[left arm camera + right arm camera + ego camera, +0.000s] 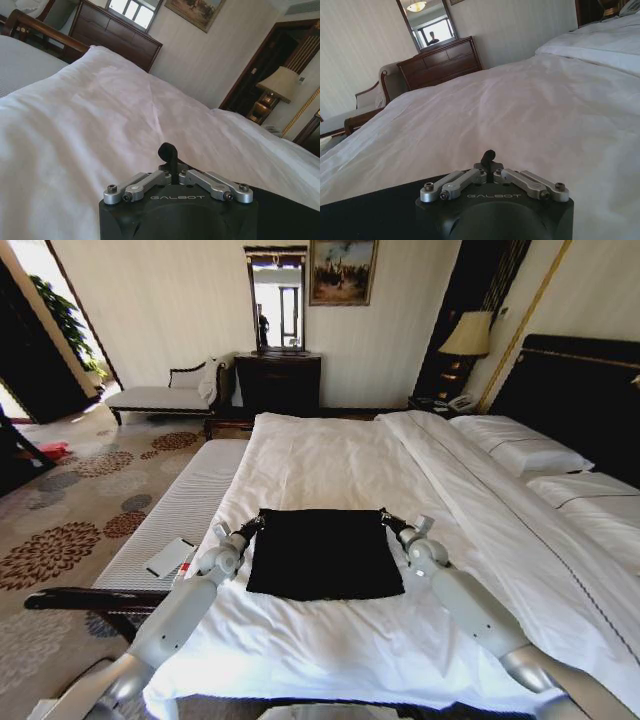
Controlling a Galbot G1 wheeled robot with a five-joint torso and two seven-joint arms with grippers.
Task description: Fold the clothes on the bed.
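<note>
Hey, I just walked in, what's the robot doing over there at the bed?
The robot is working on a black top that lies flat as a squarish patch on the white bed. Both arms reach in together: the left gripper is at the garment's far left corner and the right gripper at its far right corner. In the wrist views each gripper's fingers look closed together, low against the sheet.

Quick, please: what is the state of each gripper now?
Left gripper: closed, at the black top's far left corner.
Right gripper: closed, at its far right corner.
</note>
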